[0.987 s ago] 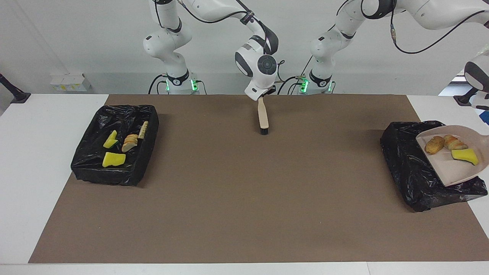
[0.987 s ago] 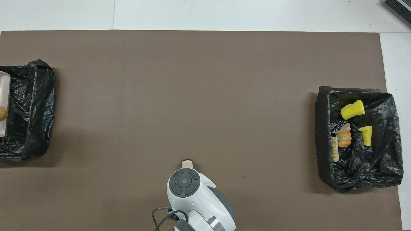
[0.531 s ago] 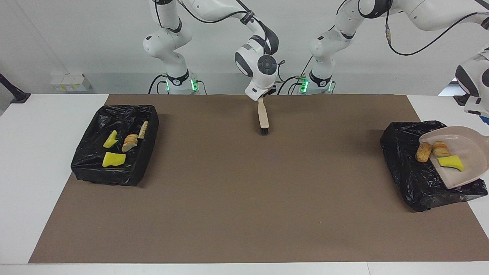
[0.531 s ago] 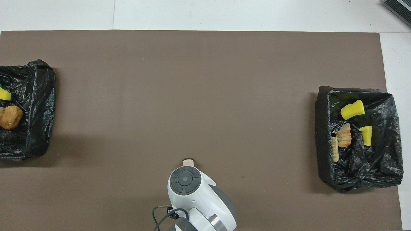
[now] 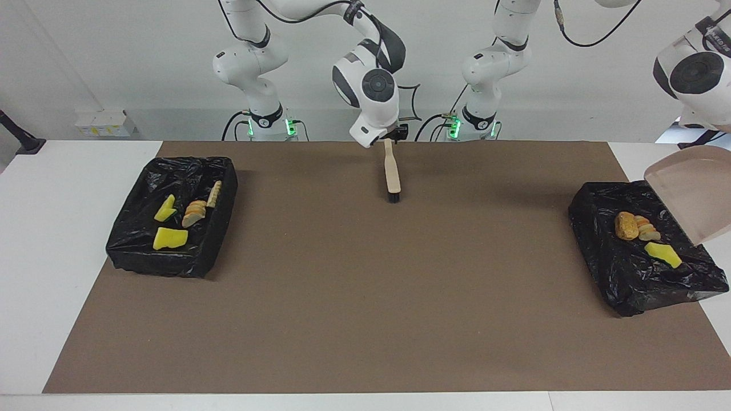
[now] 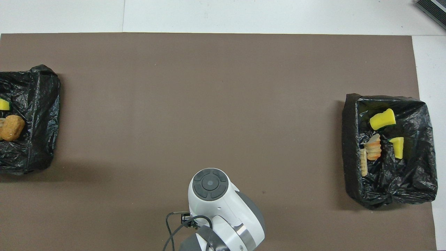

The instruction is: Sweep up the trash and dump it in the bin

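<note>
Both views are bright and evenly lit from above, sharp throughout. Soft, short shadows lie on the brown mat beside the black-lined bins. The black liners catch small crinkled glints. Green lamps glow at the arm bases.

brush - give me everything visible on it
The brush is slim, with a beige handle that looks like plastic and a short tuft of black bristles at the end away from the robots. It sits at the robots' edge of the brown mat, handle pointing up toward the right gripper directly above. Whether the gripper touches the handle cannot be told. The overhead view hides it.
</note>
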`<move>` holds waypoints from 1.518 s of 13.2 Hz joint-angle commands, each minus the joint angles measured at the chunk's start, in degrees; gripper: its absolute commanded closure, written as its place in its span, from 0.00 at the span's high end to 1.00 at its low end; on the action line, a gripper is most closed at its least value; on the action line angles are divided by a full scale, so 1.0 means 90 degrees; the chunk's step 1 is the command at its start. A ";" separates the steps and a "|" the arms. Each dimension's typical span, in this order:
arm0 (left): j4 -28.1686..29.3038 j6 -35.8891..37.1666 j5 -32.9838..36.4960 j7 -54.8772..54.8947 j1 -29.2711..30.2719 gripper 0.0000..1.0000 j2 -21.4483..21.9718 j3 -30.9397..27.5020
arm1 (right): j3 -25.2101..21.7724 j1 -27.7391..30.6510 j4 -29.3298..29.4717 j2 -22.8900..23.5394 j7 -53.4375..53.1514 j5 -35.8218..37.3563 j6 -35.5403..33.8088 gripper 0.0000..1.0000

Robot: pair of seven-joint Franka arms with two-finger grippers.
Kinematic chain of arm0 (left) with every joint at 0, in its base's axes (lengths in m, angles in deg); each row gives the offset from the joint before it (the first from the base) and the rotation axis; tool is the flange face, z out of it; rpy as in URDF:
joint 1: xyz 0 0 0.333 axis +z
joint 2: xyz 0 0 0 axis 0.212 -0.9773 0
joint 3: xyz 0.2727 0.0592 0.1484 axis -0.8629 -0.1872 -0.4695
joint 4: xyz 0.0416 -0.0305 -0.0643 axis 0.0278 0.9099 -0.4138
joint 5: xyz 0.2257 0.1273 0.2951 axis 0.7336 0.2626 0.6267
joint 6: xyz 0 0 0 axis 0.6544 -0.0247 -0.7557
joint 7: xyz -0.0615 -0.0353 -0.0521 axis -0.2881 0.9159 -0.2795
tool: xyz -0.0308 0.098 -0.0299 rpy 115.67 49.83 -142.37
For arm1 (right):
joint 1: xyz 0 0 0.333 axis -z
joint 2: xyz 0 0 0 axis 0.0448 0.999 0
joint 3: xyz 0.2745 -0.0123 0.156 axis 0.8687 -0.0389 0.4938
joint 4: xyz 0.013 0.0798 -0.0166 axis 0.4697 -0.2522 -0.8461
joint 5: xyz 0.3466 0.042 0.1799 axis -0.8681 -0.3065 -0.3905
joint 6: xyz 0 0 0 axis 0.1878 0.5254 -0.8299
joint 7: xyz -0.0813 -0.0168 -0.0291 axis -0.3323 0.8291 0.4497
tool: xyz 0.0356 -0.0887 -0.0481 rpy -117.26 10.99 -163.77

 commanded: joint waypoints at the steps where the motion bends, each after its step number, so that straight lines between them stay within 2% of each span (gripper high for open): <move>1: 0.0209 0.0671 -0.1482 -0.0073 -0.0339 0.00 0.0460 -0.0057 | 0.0003 0.0724 -0.0137 -0.0763 0.0146 0.0472 -0.0482 1.00; 4: 0.0170 0.1405 -0.2364 -0.0277 -0.0827 0.00 0.0539 -0.0047 | -0.0016 0.1737 0.0174 -0.1222 0.0303 0.0622 -0.0997 1.00; 7: 0.0170 0.1524 -0.3496 -0.0804 -0.1129 0.00 0.0617 -0.0047 | -0.0006 0.2852 0.1285 -0.1097 0.1121 0.1128 -0.1994 1.00; 8: 0.0170 0.1543 -0.3673 -0.1067 -0.1228 0.00 0.0627 -0.0047 | -0.0006 0.3029 0.1589 -0.1058 0.1269 0.1391 -0.2180 1.00; 10: 0.0238 0.1873 -0.3753 -0.1303 -0.1471 0.00 0.0714 -0.0008 | -0.0006 0.3157 0.2320 -0.0747 0.1338 0.1938 -0.2473 1.00; 14: 0.0248 0.2090 -0.4766 -0.2287 -0.1707 0.00 0.0734 0.0011 | -0.0113 0.3626 0.4575 0.0473 0.1358 0.2018 -0.3343 1.00; 16: 0.0239 0.2197 -0.5129 -0.2892 -0.2037 0.00 0.0744 0.0021 | -0.0153 0.3665 0.4824 0.0622 0.1368 0.2057 -0.3237 1.00; 18: 0.0239 0.2285 -0.5499 -0.3818 -0.2360 0.00 0.0744 0.0031 | -0.0143 0.3636 0.4757 0.0613 0.1620 0.2135 -0.3043 1.00; 20: 0.0239 0.2295 -0.5977 -0.5319 -0.2731 0.00 0.0725 0.0041 | -0.0133 0.3626 0.4553 0.0486 0.2059 0.2321 -0.2827 1.00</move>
